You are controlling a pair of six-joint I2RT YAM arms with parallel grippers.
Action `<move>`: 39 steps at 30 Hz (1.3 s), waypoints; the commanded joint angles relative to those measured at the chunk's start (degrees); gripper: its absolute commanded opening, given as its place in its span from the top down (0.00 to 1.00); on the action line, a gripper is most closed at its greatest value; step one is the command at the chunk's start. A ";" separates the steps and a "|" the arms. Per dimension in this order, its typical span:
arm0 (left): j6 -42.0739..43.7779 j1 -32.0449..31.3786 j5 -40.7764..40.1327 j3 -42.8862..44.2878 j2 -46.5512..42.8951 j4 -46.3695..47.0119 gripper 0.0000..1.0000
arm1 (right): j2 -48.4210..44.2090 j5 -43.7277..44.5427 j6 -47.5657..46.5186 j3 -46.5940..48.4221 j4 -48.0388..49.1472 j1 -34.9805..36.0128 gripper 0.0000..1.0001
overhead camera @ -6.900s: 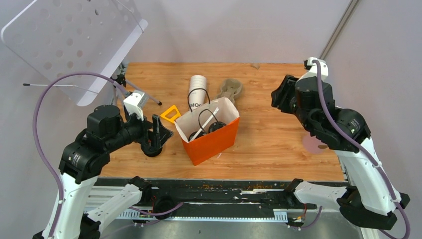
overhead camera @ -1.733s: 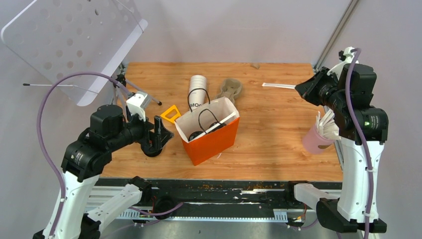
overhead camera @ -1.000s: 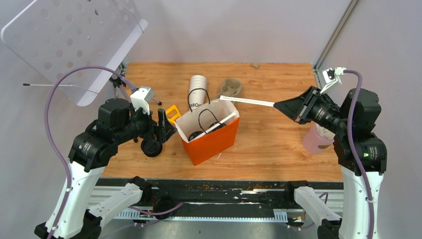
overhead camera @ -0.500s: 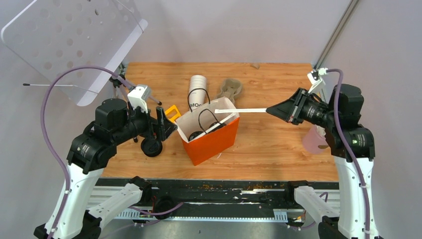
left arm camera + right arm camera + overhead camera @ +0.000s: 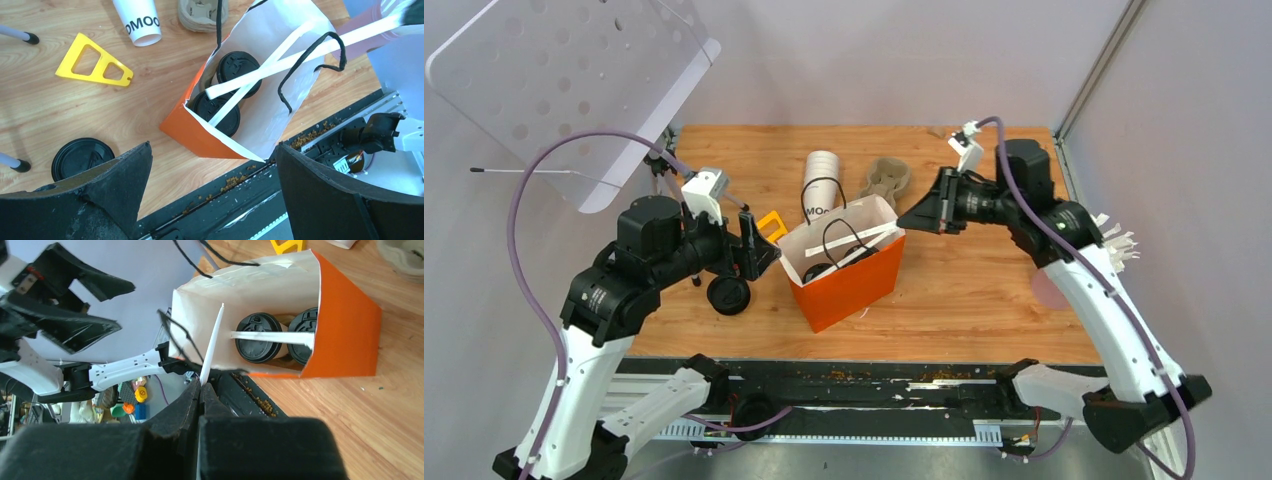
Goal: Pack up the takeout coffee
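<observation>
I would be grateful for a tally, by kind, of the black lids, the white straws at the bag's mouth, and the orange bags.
Round black plastic lids: 3
Long white straws at the bag's mouth: 2
Orange paper bag: 1
Total: 6

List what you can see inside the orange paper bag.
Two black-lidded cups, with two white straws crossing above them; the right gripper pinches one straw. The cups' sides and contents are covered.
</observation>
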 commanded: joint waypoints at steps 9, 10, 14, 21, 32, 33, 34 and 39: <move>0.28 -0.22 -2.10 -0.51 -1.76 3.34 0.00 | 13.62 1.95 -0.58 4.32 10.00 6.00 1.00; 0.39 -0.22 -2.39 -0.63 -1.89 3.17 0.00 | 14.10 1.90 -0.60 4.48 10.02 6.29 1.00; 0.59 -0.22 -2.92 -1.01 -2.27 3.12 0.00 | 15.41 2.08 -0.98 4.52 9.38 7.13 1.00; 0.63 -0.21 -3.05 -0.93 -2.03 2.56 0.00 | 16.28 1.83 -1.03 3.15 9.23 7.34 1.00; 1.35 -0.21 -2.59 2.40 -0.20 1.28 0.00 | 20.23 15.15 -12.21 21.83 -9.73 7.43 0.56; 1.40 -0.22 -2.42 2.91 0.21 1.54 0.00 | 20.19 16.58 -13.23 24.09 -11.80 7.46 0.48; 1.42 -0.18 -2.15 3.44 0.55 1.85 0.00 | 20.11 18.28 -14.25 26.28 -13.79 7.43 0.39; 1.45 -0.22 -0.31 6.27 2.20 3.64 0.00 | 17.62 27.22 -17.08 33.10 -20.58 7.47 0.18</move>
